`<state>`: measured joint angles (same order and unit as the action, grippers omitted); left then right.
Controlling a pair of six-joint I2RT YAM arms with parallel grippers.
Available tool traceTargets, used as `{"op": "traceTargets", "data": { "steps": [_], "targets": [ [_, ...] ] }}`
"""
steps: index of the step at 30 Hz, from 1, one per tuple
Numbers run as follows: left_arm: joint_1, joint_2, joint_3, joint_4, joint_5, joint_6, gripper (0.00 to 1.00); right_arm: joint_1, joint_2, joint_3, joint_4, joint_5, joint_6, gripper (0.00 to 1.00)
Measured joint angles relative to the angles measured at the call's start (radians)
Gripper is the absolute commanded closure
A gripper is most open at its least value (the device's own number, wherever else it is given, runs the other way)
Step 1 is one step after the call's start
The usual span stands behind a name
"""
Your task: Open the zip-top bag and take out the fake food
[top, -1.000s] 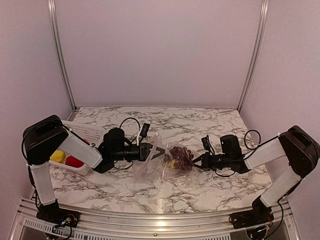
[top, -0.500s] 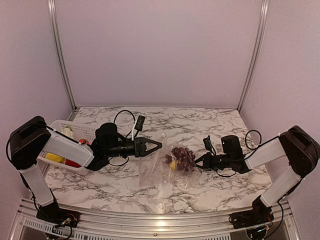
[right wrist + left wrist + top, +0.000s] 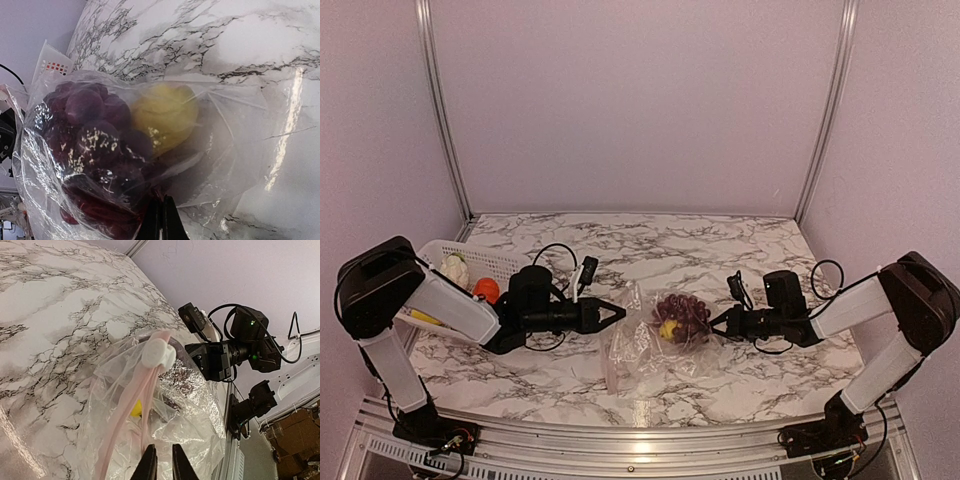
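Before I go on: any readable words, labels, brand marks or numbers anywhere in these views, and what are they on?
No readable text in any view.
Clear crinkly zip-top bag: no print visible; its pink zip strip and white slider are unmarked.
White mesh plastic basket: no label visible.
Dark purple grape bunch and yellow piece: plain.
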<state>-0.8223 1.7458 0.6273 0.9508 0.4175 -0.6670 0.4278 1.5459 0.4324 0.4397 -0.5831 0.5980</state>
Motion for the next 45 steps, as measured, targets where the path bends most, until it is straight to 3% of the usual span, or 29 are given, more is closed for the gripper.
{"op": "traceTargets", "data": {
  "steps": [5, 11, 19, 22, 26, 28, 33, 38, 41, 45],
  "targets": [
    [0.003, -0.005, -0.101, 0.122, 0.017, -0.043, 0.87, 0.0, 0.0, 0.0, 0.0, -0.002, 0.0, 1.0],
    [-0.001, -0.057, -0.147, 0.121, 0.016, -0.042, 0.89, 0.0, 0.0, 0.0, -0.003, -0.002, -0.001, 1.0],
    [-0.053, 0.053, 0.01, -0.031, -0.049, 0.008, 0.94, 0.002, 0.0, 0.0, -0.003, -0.016, 0.0, 1.0],
    [-0.062, 0.119, 0.04, -0.025, -0.052, -0.002, 0.92, 0.007, 0.0, 0.0, -0.003, -0.018, 0.0, 1.0],
    [-0.064, 0.143, 0.015, 0.049, -0.032, -0.028, 0.82, 0.007, 0.0, 0.002, -0.006, -0.018, -0.005, 1.0],
    [-0.065, 0.132, -0.017, 0.097, -0.013, -0.041, 0.78, 0.008, 0.0, 0.003, -0.008, -0.018, -0.008, 1.0],
    [-0.062, 0.038, -0.112, 0.126, -0.005, -0.051, 0.84, 0.009, 0.0, 0.003, -0.011, -0.018, -0.012, 1.0],
    [-0.049, -0.049, -0.124, 0.028, -0.065, -0.02, 0.9, 0.009, 0.0, 0.003, -0.011, -0.018, -0.012, 1.0],
    [-0.049, -0.045, -0.088, -0.058, -0.108, 0.013, 0.87, 0.009, 0.0, 0.003, -0.012, -0.018, -0.012, 1.0],
    [-0.043, -0.043, -0.104, -0.042, -0.1, 0.018, 0.84, 0.009, 0.0, 0.003, -0.015, -0.018, -0.016, 1.0]
  ]
}}
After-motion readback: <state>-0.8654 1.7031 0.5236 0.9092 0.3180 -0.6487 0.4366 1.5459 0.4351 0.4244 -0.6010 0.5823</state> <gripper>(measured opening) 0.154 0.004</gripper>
